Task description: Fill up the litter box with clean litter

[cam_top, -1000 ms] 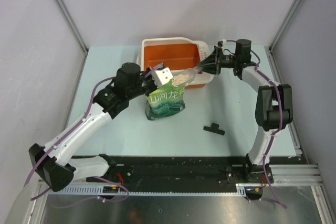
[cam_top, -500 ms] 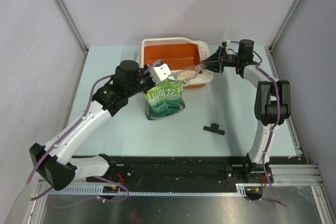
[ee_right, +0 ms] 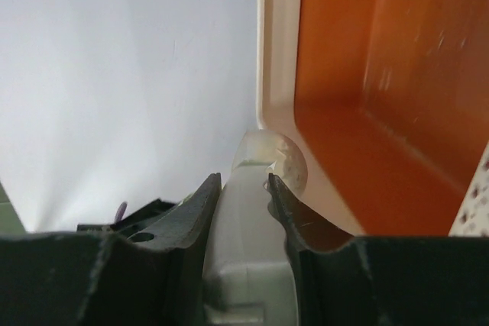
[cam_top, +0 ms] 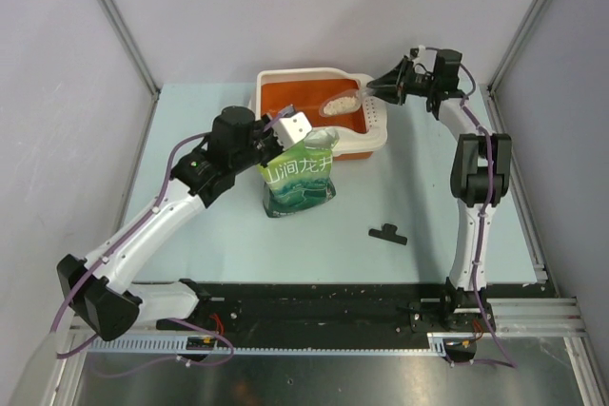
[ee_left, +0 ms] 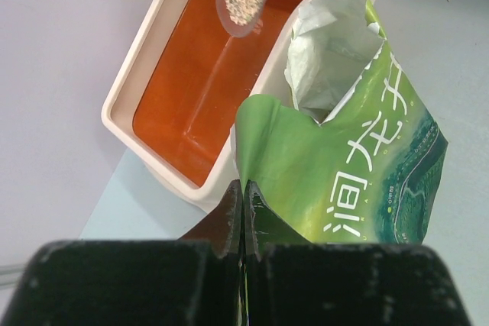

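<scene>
Since a second ago, the right arm has swung up and toward the back of the surface [cam_top: 409, 187], carrying a translucent scoop [cam_top: 341, 103] from beside the pouch mouth to a spot over the orange interior of the litter box [cam_top: 297, 73]. The right tool [cam_top: 383, 90] is pinching the scoop's pale handle between its two fingers, seen close up in the right wrist view. It holds the scoop roughly level, probably so the load does not spill before it is tipped. The clean litter [cam_top: 340, 104], pale beige granules, sits heaped in the scoop bowl above the tray. The orange floor below looks bare, so the filling seems to be at its start. The left tool [ee_left: 242, 198] is pressed together on the top edge of a green pouch [ee_left: 359, 166], which stands upright on the surface just in front of the tray's near rim. That grip likely keeps the torn mouth open and the pouch from toppling, so the scoop can dip in again. The pouch carries large white Chinese characters down its front. In the left wrist view two of them look like 涧 and 龙, while the others are creased or cut off, and no other brand mark can be read. A small black clip [cam_top: 387, 233] lies well apart on the surface, nearer the arm bases.
</scene>
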Available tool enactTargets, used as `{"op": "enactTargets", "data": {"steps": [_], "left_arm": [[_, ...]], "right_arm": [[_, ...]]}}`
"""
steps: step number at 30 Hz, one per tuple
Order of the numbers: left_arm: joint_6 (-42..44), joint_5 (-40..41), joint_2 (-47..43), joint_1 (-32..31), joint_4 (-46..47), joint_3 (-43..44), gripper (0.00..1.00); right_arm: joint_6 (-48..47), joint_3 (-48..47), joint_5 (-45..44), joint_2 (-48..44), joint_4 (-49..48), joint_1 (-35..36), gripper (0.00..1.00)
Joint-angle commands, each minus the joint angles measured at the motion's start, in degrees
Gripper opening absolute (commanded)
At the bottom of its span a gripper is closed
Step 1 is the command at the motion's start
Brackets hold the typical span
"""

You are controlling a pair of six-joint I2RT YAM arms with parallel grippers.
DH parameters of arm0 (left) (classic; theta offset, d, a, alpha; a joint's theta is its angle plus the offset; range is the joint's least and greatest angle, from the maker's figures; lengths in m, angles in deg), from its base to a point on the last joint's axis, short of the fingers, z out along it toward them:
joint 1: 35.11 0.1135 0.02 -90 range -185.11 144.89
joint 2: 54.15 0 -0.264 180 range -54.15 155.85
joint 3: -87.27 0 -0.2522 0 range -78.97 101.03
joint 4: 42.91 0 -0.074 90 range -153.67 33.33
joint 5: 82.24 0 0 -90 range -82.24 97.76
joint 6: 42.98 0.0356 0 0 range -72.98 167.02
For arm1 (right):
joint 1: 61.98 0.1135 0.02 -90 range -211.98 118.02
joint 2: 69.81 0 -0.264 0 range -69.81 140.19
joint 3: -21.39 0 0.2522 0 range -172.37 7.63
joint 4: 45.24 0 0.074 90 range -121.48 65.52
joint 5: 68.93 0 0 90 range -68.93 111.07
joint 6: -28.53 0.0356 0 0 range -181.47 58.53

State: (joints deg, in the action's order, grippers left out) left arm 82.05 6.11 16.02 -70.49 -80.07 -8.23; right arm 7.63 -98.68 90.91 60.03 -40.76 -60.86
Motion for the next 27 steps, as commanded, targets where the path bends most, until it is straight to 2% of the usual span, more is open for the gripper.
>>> {"op": "enactTargets", "data": {"steps": [1, 4, 9, 15, 16, 19, 23, 27], "left_arm": [[1.27, 2.80, -0.48, 1.01, 3.71, 4.32, 0.00], [0.83, 2.18, -0.91, 1.01, 3.27, 4.23, 0.00], [0.04, -0.81, -2.75, 1.01, 3.18, 2.92, 0.00], [-1.10, -2.66, -5.65, 0.92, 3.27, 0.46, 0.00], [-1.19, -2.74, -6.53, 0.84, 3.18, 0.19, 0.00], [-1.10, -2.74, -7.94, 0.48, 3.27, -1.04, 0.00], [-0.92, -2.74, -10.66, -0.04, 3.27, -2.71, 0.00], [-1.28, -3.88, -11.90, -0.13, 3.27, -4.29, 0.00]], "right_arm": [[-6.51, -8.83, -3.83, 3.40, 3.56, 0.19, 0.00], [-11.61, -12.69, -7.34, 5.24, 6.01, 1.42, 0.00], [-21.62, -23.32, -14.20, 7.18, 16.81, 4.67, 0.00], [-30.76, -33.26, -24.21, 9.55, 26.05, 11.17, 0.00], [-31.56, -33.36, -27.36, 9.29, 26.33, 11.70, 0.00], [-32.27, -33.79, -29.58, 9.20, 26.24, 11.97, 0.00], [-32.89, -30.82, -28.63, 6.66, 27.03, 9.87, 0.00], [-35.34, -27.82, -28.36, 2.88, 28.43, 4.78, 0.00]]}}
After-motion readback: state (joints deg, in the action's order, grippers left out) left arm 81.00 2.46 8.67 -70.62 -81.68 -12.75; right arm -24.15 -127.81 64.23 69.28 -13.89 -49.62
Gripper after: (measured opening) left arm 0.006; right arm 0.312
